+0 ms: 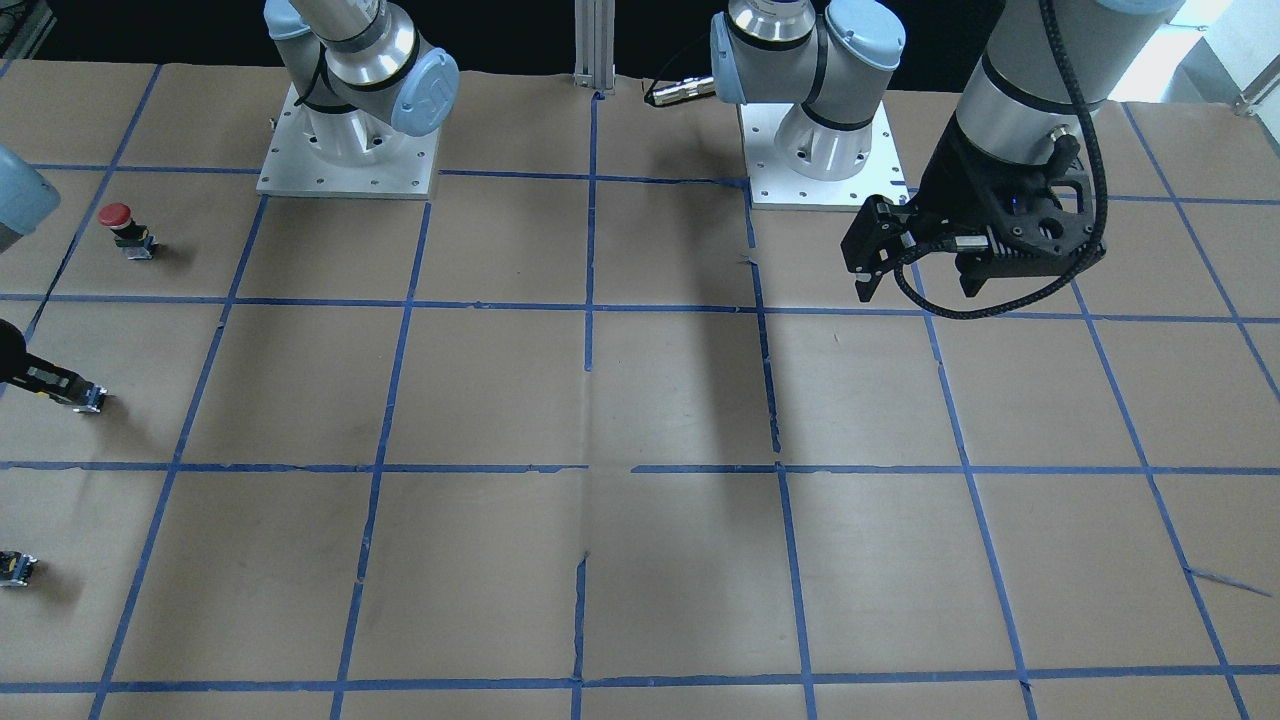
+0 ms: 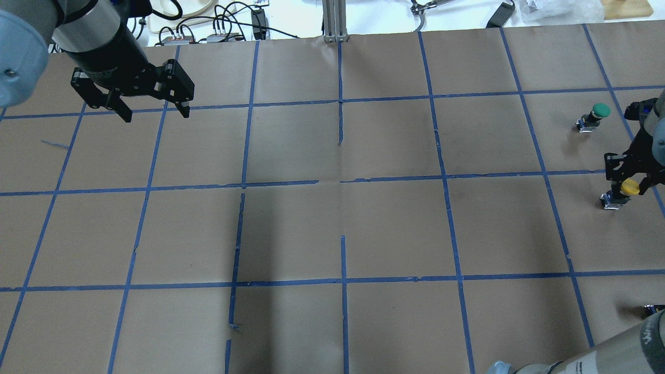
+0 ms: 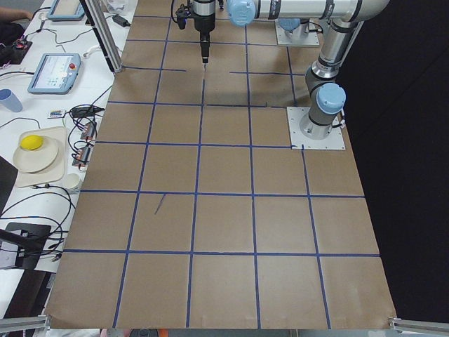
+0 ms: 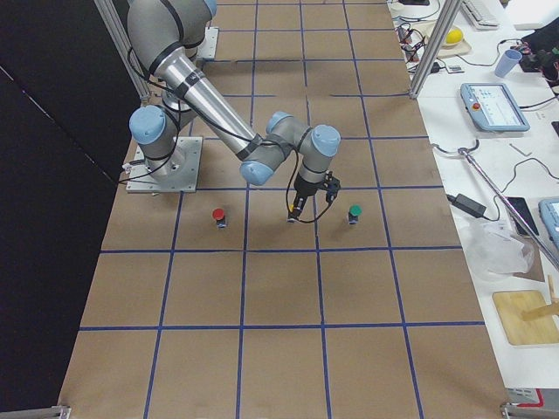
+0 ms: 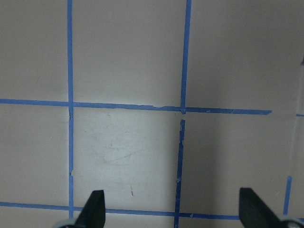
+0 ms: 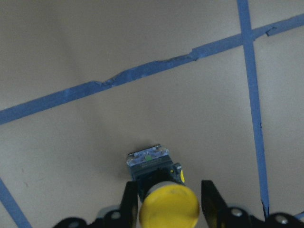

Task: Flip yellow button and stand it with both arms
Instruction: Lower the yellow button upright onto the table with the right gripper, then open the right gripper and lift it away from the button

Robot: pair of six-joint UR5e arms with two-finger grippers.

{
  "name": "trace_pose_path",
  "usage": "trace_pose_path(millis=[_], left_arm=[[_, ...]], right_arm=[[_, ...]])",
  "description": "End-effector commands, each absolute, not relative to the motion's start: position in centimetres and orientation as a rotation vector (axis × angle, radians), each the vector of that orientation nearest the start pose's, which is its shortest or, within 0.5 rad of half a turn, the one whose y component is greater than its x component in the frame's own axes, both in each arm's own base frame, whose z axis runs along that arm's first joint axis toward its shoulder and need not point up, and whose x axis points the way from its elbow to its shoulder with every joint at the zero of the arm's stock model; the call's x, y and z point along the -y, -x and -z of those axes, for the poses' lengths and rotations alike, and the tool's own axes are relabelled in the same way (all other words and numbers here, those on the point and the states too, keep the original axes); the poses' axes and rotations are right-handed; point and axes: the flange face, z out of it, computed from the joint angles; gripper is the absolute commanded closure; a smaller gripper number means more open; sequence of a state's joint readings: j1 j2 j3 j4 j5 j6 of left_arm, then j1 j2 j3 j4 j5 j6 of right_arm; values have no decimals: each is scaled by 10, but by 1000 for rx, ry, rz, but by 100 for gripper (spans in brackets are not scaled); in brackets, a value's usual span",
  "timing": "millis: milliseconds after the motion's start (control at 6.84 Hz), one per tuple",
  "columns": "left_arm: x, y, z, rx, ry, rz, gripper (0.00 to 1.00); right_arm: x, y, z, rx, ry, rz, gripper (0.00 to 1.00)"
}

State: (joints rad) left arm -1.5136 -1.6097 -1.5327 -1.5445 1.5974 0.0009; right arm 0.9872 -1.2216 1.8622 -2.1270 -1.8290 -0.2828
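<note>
The yellow button (image 2: 630, 186) stands on the table at the far right of the overhead view, yellow cap up, grey base down. My right gripper (image 2: 630, 190) is opening around it, one finger on each side of the cap. In the right wrist view the cap (image 6: 169, 207) sits between the fingers (image 6: 129, 202), with the base (image 6: 148, 159) on the paper. It also shows in the front view (image 1: 90, 400) and the right view (image 4: 294, 209). My left gripper (image 2: 155, 111) hangs open and empty above the far left of the table, fingertips (image 5: 95, 202) wide apart.
A green-capped button (image 2: 596, 115) stands beyond the yellow one. A red-capped button (image 1: 122, 228) stands nearer the robot's base. Only its base shows at the right edge of the overhead view. Brown paper with blue tape lines (image 2: 340, 182) covers the table.
</note>
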Motion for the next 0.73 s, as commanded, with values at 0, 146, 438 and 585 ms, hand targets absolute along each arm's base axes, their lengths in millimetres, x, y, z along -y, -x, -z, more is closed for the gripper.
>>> trace_pose_path(millis=[0, 146, 438, 585], left_arm=[[515, 102, -491, -3105, 82, 34, 0], [514, 102, -490, -3104, 82, 32, 0], [514, 103, -488, -3108, 79, 25, 0], [515, 103, -489, -3111, 82, 32, 0]], right_arm=[[522, 215, -222, -3290, -480, -310, 0], [529, 218, -241, -3302, -485, -264, 0], [533, 208, -338, -3222, -458, -370, 0], [531, 194, -386, -3209, -442, -309, 0]])
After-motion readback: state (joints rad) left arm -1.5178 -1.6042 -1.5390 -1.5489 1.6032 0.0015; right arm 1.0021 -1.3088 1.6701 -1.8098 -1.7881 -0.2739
